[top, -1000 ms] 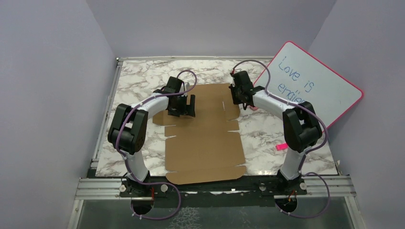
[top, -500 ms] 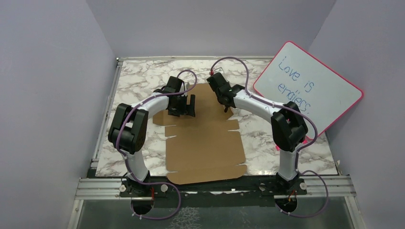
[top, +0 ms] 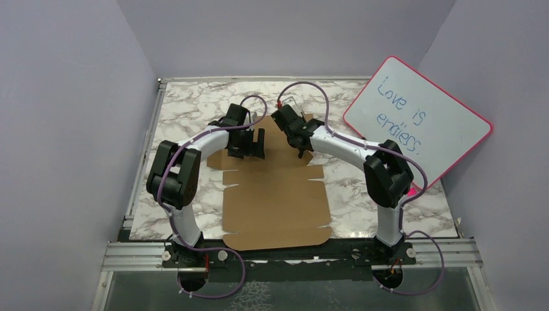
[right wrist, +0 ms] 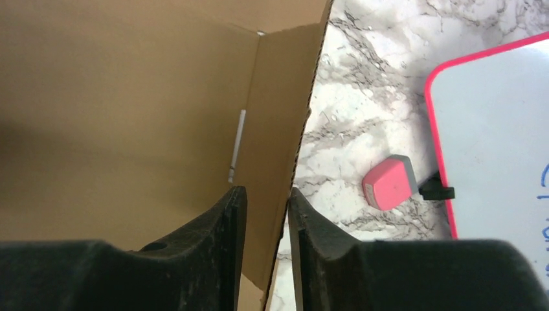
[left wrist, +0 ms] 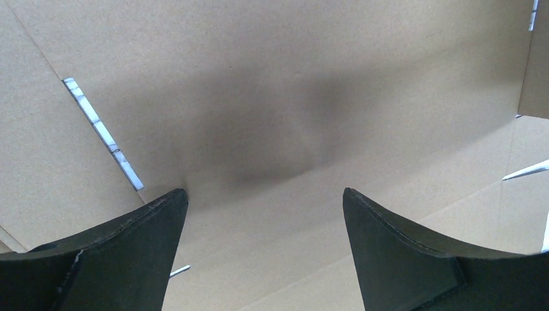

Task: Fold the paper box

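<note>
Here, a raised flap of the paper box [right wrist: 129,97] stands between the right fingers [right wrist: 226,259].

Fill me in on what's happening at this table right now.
Two robot arms are folding a paper box, a flat brown cardboard sheet on the marble table. The right hand has the far right flap raised between its nearly closed fingers; whether they truly pinch it is hard to tell. The left hand hangs wide open over the sheet's far left part, holding nothing. The rest of the sheet lies flat.
</note>
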Controlling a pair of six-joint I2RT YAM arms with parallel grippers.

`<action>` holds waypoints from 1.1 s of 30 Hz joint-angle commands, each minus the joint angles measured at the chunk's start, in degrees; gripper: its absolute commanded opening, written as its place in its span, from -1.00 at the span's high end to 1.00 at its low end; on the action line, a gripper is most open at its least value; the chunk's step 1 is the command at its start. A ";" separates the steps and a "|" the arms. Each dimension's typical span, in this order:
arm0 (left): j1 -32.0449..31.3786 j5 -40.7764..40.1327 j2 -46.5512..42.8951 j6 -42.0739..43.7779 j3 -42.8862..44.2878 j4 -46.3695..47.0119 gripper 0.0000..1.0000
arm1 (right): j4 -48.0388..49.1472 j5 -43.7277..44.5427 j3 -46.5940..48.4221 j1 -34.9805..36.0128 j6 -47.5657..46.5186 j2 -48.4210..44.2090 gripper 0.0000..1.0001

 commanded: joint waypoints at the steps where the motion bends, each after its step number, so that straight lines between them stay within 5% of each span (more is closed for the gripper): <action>1: 0.12 -2.81 -2.21 1.65 0.15 -1.10 -0.82 | 2.00 0.17 -3.84 -0.73 0.31 -7.38 0.22; 11: 6.31 -3.12 -8.78 0.42 2.63 -1.02 -0.90 | 11.58 -14.86 -12.07 -5.14 0.23 -16.13 -0.27; 25: 16.61 4.74 7.38 -2.62 21.53 -1.11 -0.91 | 29.07 -38.14 -15.03 -9.30 2.33 -6.60 -0.98; 33: 18.67 6.42 17.15 -1.49 31.45 -3.68 -0.91 | 35.80 -44.70 -18.56 -9.66 3.72 -2.76 -1.00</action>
